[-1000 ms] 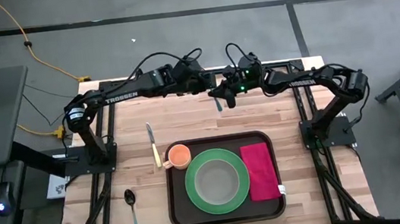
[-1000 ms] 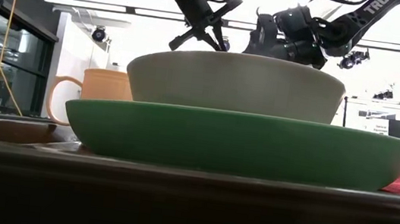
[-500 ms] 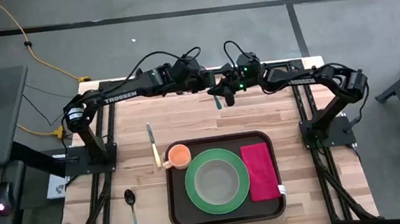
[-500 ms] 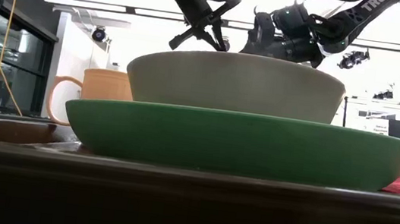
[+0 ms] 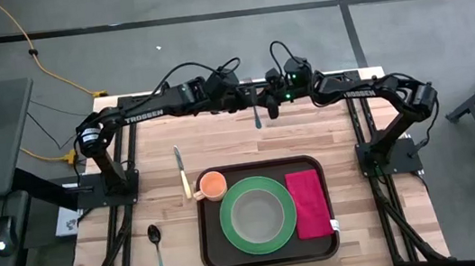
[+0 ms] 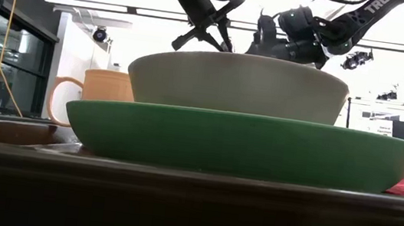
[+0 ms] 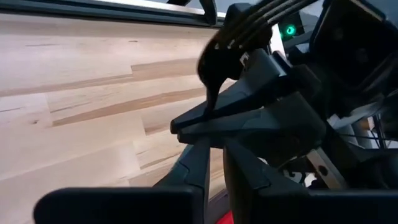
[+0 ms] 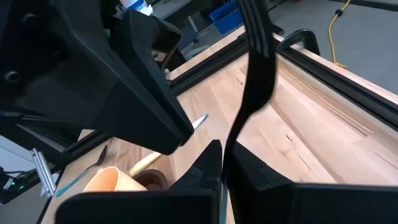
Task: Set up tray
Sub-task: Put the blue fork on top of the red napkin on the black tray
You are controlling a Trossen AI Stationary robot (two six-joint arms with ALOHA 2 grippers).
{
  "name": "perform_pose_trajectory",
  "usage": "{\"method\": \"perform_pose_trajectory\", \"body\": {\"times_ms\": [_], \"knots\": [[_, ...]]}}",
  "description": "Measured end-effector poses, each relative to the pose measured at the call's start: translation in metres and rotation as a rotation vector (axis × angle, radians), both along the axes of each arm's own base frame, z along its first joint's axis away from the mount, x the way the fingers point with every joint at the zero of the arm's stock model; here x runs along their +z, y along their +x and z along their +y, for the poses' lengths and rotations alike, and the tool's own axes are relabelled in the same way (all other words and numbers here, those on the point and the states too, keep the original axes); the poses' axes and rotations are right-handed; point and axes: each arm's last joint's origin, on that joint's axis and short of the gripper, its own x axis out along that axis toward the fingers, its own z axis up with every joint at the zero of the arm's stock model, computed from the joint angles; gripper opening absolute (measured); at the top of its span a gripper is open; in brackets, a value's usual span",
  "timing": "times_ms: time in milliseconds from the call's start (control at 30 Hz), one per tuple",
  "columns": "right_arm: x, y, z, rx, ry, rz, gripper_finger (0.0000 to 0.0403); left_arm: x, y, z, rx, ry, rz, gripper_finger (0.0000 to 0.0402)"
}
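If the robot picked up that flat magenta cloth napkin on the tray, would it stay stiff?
Probably not. The magenta cloth napkin lies thin and flat on the large dark brown plastic tray, so it would likely droop. It looks light, and being folded, it might open out when lifted.

- The left gripper (image 5: 245, 101) and right gripper (image 5: 263, 103) are met at the table's far middle, a fork (image 5: 256, 112) hung between them.
- The tray (image 5: 271, 254) is placed nearer than both grippers.
- On it, 1 bowl (image 5: 258, 216) is set in a plate (image 5: 231, 231), a cup (image 5: 212, 186) left, a napkin (image 5: 310, 203) right.
- A knife (image 5: 181, 170) and spoon (image 5: 156, 249) are laid left of the tray.
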Motion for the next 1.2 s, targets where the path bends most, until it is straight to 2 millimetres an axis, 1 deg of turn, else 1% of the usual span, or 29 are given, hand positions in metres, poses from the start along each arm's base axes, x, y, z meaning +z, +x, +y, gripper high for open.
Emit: {"method": "perform_pose_trajectory", "body": {"times_ms": [567,767,1033,1200], "knots": [[-0.003,-0.008,-0.009,-0.002,0.040,0.024,0.0000,-0.002,-0.001,0.000,0.004,0.001,0.020,0.0067],[-0.004,-0.010,-0.010,0.038,0.088,0.020,0.0000,-0.008,-0.006,-0.001,0.004,-0.023,0.093,0.0067],[-0.006,-0.012,-0.006,0.117,0.185,0.042,0.0000,-0.014,-0.012,-0.003,-0.009,-0.031,0.201,0.0067],[0.001,-0.020,0.000,0.136,0.207,0.070,0.0000,-0.019,-0.018,-0.004,-0.002,-0.036,0.285,0.0067]]}}
